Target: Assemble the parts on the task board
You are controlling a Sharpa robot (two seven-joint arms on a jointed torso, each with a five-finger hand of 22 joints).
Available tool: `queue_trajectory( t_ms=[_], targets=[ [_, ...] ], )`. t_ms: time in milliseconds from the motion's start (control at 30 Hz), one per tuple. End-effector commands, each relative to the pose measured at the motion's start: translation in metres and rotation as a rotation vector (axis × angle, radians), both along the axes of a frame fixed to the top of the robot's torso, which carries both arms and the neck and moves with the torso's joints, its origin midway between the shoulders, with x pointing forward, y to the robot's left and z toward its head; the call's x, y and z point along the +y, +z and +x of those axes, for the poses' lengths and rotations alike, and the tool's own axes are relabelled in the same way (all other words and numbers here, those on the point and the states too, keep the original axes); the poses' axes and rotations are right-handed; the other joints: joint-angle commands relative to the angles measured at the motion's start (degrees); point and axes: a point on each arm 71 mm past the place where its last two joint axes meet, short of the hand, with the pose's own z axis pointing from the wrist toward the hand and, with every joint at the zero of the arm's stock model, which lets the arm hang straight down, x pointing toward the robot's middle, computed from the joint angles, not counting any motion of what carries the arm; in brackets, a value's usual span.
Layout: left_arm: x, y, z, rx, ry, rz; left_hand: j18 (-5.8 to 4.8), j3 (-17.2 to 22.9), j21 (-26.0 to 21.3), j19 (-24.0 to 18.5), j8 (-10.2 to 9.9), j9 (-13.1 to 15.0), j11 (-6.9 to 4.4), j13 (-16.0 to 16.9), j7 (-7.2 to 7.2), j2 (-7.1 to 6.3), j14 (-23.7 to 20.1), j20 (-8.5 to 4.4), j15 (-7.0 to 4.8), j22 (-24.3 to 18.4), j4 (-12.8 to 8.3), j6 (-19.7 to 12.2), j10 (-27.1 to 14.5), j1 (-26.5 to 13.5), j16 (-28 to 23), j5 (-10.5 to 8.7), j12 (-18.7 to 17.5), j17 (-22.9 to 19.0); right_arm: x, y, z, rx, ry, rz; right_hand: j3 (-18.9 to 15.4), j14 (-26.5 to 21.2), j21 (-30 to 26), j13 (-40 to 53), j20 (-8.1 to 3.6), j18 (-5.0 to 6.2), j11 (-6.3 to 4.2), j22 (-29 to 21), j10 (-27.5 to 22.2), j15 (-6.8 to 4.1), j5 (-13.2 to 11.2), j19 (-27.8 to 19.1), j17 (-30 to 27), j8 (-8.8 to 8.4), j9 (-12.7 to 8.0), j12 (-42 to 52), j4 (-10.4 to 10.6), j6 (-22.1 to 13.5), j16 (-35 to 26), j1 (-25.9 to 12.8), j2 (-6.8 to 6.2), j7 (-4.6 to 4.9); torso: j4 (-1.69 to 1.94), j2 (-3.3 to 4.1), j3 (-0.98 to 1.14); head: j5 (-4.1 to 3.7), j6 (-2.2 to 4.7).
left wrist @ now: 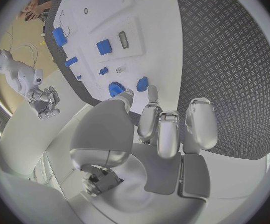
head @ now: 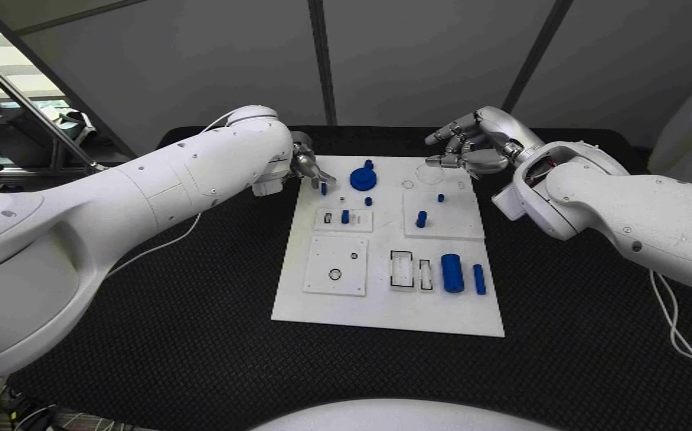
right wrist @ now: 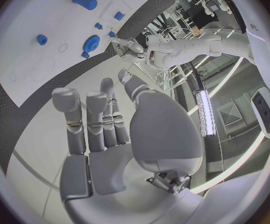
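The white task board lies in the middle of the table. My left hand hovers at its far left corner, just above a small blue part, close beside the blue gear. My right hand floats above the board's far right corner, fingers apart and nothing in it. A thick blue cylinder and a slim blue bar lie near the board's right edge. Short blue pegs stand further back.
The black textured table surrounds the board, with room on both sides and in front. Raised white blocks with holes and slots sit on the board's left half. Grey wall panels stand behind the table's far edge.
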Motion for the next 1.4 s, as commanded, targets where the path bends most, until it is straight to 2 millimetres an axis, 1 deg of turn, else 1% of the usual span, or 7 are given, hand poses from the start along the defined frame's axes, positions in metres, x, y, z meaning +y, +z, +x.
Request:
queue_trajectory(
  t_ms=[33, 233, 833, 1067, 1167, 1267, 1400],
  targets=[
    [-0.0016, 0.0000, -0.0004, 0.014, -0.016, -0.002, 0.54, 0.0, -0.3, 0.2, 0.0, -0.1, 0.09, 8.9, -0.10, 0.12, 5.9, 0.01, 0.25, 0.0, -0.5, 0.4, -0.1, 0.9, 0.3, -0.20, 0.2, 14.8, 0.0011, 0.0018, -0.0002, -0.006, 0.009, 0.006, 0.0, 0.3, -0.3, -0.1, 0.07, 1.10, -0.11, -0.1, 0.1, -0.02, 0.4, 0.4, -0.1, -0.28, -0.1, 0.2, 0.4, 0.3, -0.3, -0.8, 0.01, -0.09, 0.02, 0.01, 0.00, 0.02, -0.04],
    [-0.0031, -0.0001, -0.0004, 0.014, -0.022, -0.005, 0.53, 0.3, -0.3, 0.3, 0.1, -0.2, 0.02, 8.9, -0.19, 0.76, 5.9, -0.03, 0.21, 0.1, -1.2, 0.6, -0.1, 2.3, 0.3, -0.16, 0.2, 14.9, 0.0016, 0.0018, -0.0002, -0.006, 0.010, 0.006, 0.0, 0.3, -0.3, -0.1, 0.07, 1.10, -0.11, -0.1, 0.1, -0.02, 0.4, 0.4, -0.1, -0.28, -0.1, 0.2, 0.4, 0.3, -0.3, -0.8, 0.01, -0.09, 0.03, -0.01, 0.00, 0.01, -0.05],
    [-0.0067, 0.0005, -0.0007, 0.008, -0.041, -0.026, 0.43, 1.8, -0.1, 0.5, 0.4, -0.4, -0.36, 8.9, -0.62, 4.15, 5.9, -0.29, -0.06, 0.6, -4.1, 0.8, 0.1, 6.3, 0.6, -0.41, 0.4, 15.1, 0.0021, 0.0018, -0.0002, -0.007, 0.011, 0.007, 0.0, 0.3, -0.3, -0.1, 0.07, 1.10, -0.11, -0.1, 0.1, -0.02, 0.4, 0.4, -0.1, -0.28, -0.1, 0.2, 0.4, 0.3, -0.3, -0.8, 0.01, -0.09, 0.02, 0.02, 0.00, -0.01, -0.26],
    [-0.0066, 0.0000, -0.0011, 0.017, -0.048, -0.030, 0.38, 4.8, -0.1, 0.6, 0.3, -0.5, -0.54, 8.8, -0.77, 6.99, 5.9, -0.47, -0.19, 0.9, -8.4, 0.2, 0.1, 10.9, 0.6, -0.09, 0.3, 15.1, 0.0017, 0.0019, -0.0003, -0.006, 0.011, 0.006, 0.0, 0.3, -0.3, -0.1, 0.07, 1.10, -0.11, -0.1, 0.1, -0.02, 0.4, 0.4, -0.1, -0.28, -0.1, 0.2, 0.4, 0.3, -0.3, -0.8, 0.01, -0.09, 0.02, -0.01, 0.00, -0.05, -0.37],
    [-0.0066, -0.0004, -0.0018, 0.027, -0.057, -0.029, 0.40, 6.2, -0.2, 0.5, 0.4, -0.5, -0.40, 8.7, -0.57, 7.56, 5.9, -0.42, -0.07, 0.9, -10.4, 0.0, 0.1, 11.8, 0.6, 1.64, 0.2, 15.1, 0.0016, 0.0019, -0.0004, -0.006, 0.011, 0.006, 0.0, 0.4, -0.3, -0.1, 0.07, 1.07, -0.11, 0.0, 0.1, -0.02, 0.4, 0.5, 0.1, -0.28, -0.1, 0.2, 0.4, 0.3, -0.3, -0.8, 0.08, -0.09, 0.03, -0.02, 0.01, -0.04, -0.41],
    [-0.0059, -0.0006, -0.0021, 0.030, -0.059, -0.029, 0.37, 8.3, -0.1, 0.6, 0.5, -0.4, -0.15, 8.6, -0.24, 7.82, 5.9, -0.27, 0.13, 1.1, -12.8, -0.2, 0.1, 12.1, 0.6, 5.74, 0.0, 15.1, 0.0017, 0.0019, -0.0004, -0.006, 0.011, 0.006, 0.0, 0.4, -0.3, -0.1, 0.07, 1.07, -0.11, 0.0, 0.1, -0.02, 0.4, 0.5, 0.1, -0.28, -0.1, 0.2, 0.4, 0.3, -0.3, -0.8, 0.08, -0.09, 0.06, -0.03, -0.01, -0.04, -0.37],
    [-0.0038, -0.0004, -0.0023, 0.028, -0.057, -0.030, 0.37, 10.3, -0.2, 0.6, 0.7, -0.3, 0.00, 8.5, -0.06, 7.62, 5.9, -0.09, 0.27, 1.3, -14.8, -0.4, 0.1, 11.4, 0.6, 8.74, -0.2, 15.1, 0.0014, 0.0020, -0.0006, -0.007, 0.011, 0.006, 0.0, 0.4, -0.3, -0.1, 0.07, 1.07, -0.11, 0.0, 0.1, -0.02, 0.4, 0.5, 0.1, -0.28, -0.1, 0.2, 0.4, 0.3, -0.3, -0.8, 0.08, -0.09, 0.06, -0.03, -0.01, 0.02, -0.37]
  ],
)
